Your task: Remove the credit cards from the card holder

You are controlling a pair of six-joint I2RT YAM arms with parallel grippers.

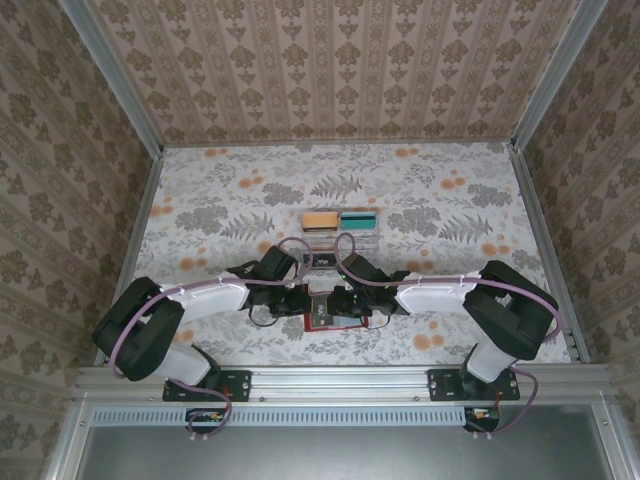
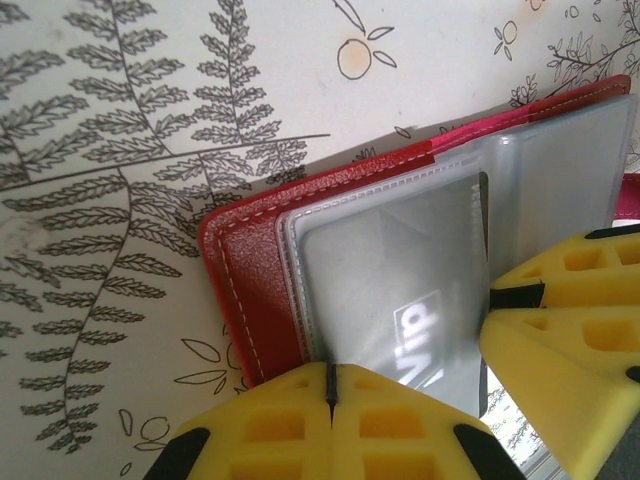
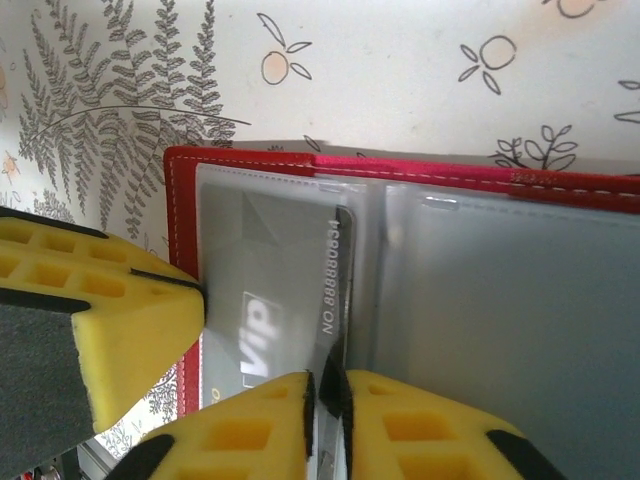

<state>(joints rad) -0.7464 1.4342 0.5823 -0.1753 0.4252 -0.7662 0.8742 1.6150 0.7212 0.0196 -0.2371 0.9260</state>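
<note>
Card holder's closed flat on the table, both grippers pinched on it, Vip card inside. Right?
No: the card holder is open, not closed; the right wrist view shows its clear sleeves spread, the Vip card in one. And only the left gripper pinches it; the right gripper is still closing.

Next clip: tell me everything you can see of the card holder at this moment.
The card holder is a red leather-look wallet with pale stitching. It lies open and flat on the floral table, between the two arms. Inside are clear plastic sleeves, and one holds a grey card printed "Vip". The left gripper is shut on the sleeve edges; the right gripper is still closing on them. Whether the left gripper pinches the sleeve alone or the card too is unclear.
</note>
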